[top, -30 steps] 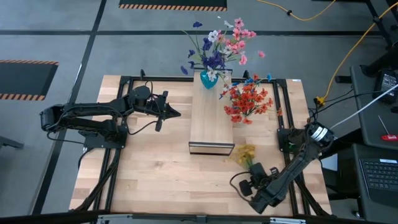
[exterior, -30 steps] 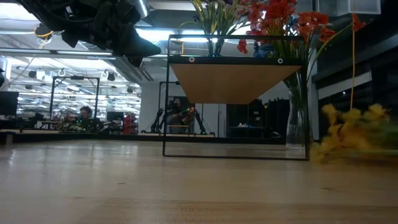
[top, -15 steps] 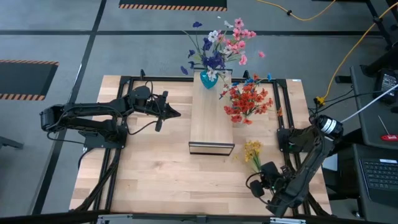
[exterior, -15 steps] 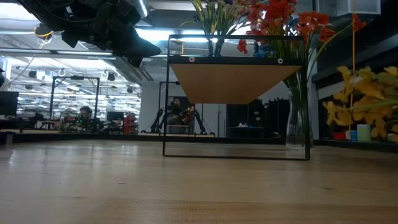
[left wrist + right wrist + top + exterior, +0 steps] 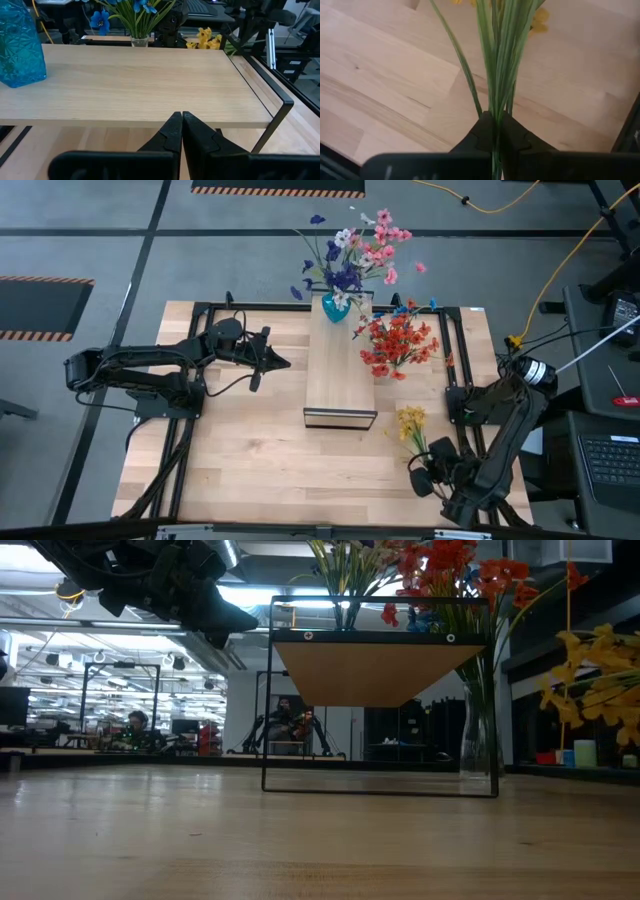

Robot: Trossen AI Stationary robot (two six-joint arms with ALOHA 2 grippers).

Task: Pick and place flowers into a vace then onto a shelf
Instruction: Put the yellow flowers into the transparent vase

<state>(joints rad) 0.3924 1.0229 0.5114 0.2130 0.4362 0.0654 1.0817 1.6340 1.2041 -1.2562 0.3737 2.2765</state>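
While the right tool pinched the yellow flowers by thin stems at lower right | risk: stems could slip or swing | left tool pressed together, upper left.

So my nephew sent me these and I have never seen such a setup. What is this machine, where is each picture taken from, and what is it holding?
It is a robot with two dark arms at a wooden table, each ending in a two-finger gripper. One picture looks straight down from above, one looks level across the tabletop, and two come from cameras on the arms' wrists.

A narrow wooden shelf on a black frame stands mid-table. A blue vase of pink, blue and white flowers sits at its far end, and a clear vase of red flowers stands beside it.

The right gripper, at the near right corner, has its jaws shut on the green stems of a yellow sprig. The left gripper waits left of the shelf, jaws shut and empty.
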